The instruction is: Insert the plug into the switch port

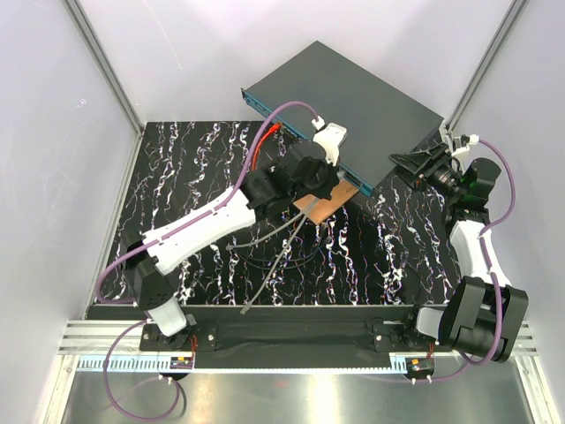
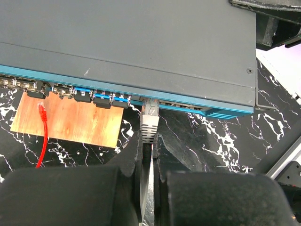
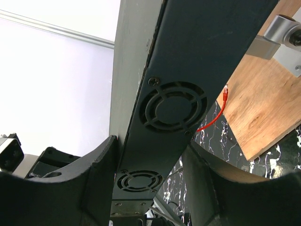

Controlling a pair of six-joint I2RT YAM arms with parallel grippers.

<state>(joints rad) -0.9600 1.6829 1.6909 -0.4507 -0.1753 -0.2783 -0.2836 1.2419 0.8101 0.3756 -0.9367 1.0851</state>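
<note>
Left wrist view: pinched shut in the left gripper (image 2: 149,141), on the grey cable (image 2: 148,188) just behind the plug (image 2: 149,123), with the plug's nose at a socket in the teal face of the switch (image 2: 131,42); cannot tell whether seated. Likely light and hard, brittle at the latch, on a springy lead; best held close behind the boot. Across the switch's fan end, braced by the right gripper (image 3: 149,143), seemingly touching both faces. Looks heavy, rigid, unlikely to slide.

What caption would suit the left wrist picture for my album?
Left gripper shut on a pale grey cable plug, its tip at the blue-teal socket row of a large flat dark grey switch.
</note>
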